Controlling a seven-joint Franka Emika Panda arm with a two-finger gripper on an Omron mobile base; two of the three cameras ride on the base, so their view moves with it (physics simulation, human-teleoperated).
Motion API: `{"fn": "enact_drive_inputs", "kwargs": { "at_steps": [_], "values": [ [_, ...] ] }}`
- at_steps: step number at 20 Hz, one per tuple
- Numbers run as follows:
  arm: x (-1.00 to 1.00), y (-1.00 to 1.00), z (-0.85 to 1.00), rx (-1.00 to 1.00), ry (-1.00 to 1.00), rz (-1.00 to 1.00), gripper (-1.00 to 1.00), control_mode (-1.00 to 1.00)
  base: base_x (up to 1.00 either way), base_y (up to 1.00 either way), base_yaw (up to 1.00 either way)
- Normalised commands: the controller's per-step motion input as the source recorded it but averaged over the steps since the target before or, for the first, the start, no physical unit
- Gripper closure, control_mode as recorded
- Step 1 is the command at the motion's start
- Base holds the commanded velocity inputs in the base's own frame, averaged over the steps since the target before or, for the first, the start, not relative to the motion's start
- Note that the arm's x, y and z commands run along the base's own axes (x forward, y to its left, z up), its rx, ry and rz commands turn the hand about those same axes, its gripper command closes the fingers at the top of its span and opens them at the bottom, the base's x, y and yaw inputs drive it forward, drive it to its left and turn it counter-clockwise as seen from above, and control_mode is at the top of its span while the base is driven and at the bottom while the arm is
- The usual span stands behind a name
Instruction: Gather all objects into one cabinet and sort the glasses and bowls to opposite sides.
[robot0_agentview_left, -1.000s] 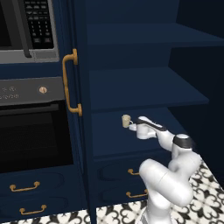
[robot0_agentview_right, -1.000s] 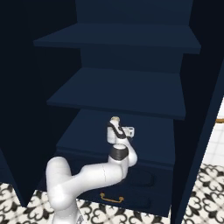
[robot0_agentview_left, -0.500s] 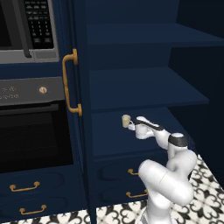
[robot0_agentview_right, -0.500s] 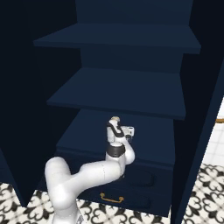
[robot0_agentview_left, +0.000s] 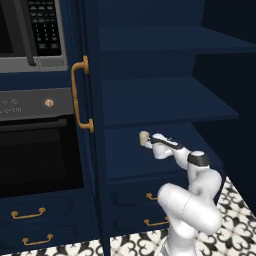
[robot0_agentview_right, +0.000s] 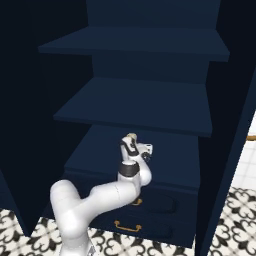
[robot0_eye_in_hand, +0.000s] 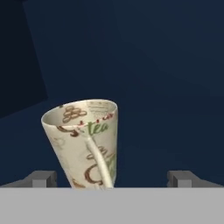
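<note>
Standing wide apart, gripper (robot0_eye_in_hand: 112, 178) fingers flank the cream mug (robot0_eye_in_hand: 83, 140).

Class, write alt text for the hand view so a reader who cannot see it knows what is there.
A cream mug with brown and green print stands tilted in front of dark navy cabinet walls. It sits between the two grey fingertips of the open gripper, nearer one of them, with its handle facing the camera.
</note>
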Motion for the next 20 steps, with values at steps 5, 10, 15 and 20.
{"fn": "enact_drive_inputs", "kwargs": {
  "at_steps": [5,10,15,20],
  "values": [
    [0.16,0.21,-0.17,0.0,0.0,0.0,-1.0,-1.0,0.0,0.0,0.0],
    [0.11,0.04,-0.25,0.0,0.0,0.0,-1.0,-1.0,0.0,0.0,0.0],
    [0.01,0.0,-0.15,0.0,0.0,0.0,1.0,-1.0,0.0,0.0,0.0],
    [0.0,0.0,0.0,0.0,0.0,0.0,1.0,-1.0,0.0,0.0,0.0]
  ]
}}
